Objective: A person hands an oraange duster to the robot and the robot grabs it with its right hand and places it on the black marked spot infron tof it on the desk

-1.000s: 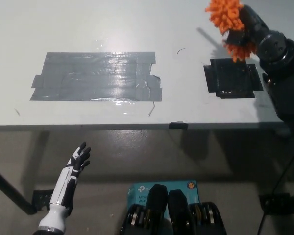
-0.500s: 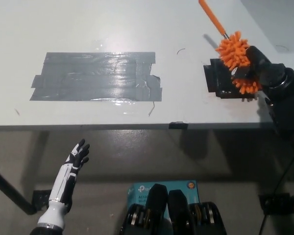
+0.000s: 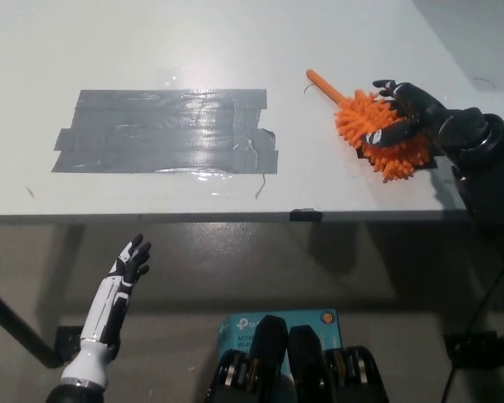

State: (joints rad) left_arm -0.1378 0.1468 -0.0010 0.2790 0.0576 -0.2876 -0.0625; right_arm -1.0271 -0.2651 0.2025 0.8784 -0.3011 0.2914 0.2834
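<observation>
The orange duster lies on the desk at the right, its fluffy head covering most of the black marked spot. Its orange handle points up and to the left, flat on the table. My black right hand rests over the far right side of the fluffy head with its fingers spread apart, one lying across the fluff. My white left hand hangs open below the desk's front edge at the lower left.
A large patch of grey tape covers the middle left of the white desk. The desk's front edge runs across the middle of the picture, with floor below it. A blue box lies on the floor.
My right hand has brought the duster down from above the desk onto the black spot, laid it flat with its handle to the upper left, and spread its fingers. The left hand barely moved.
</observation>
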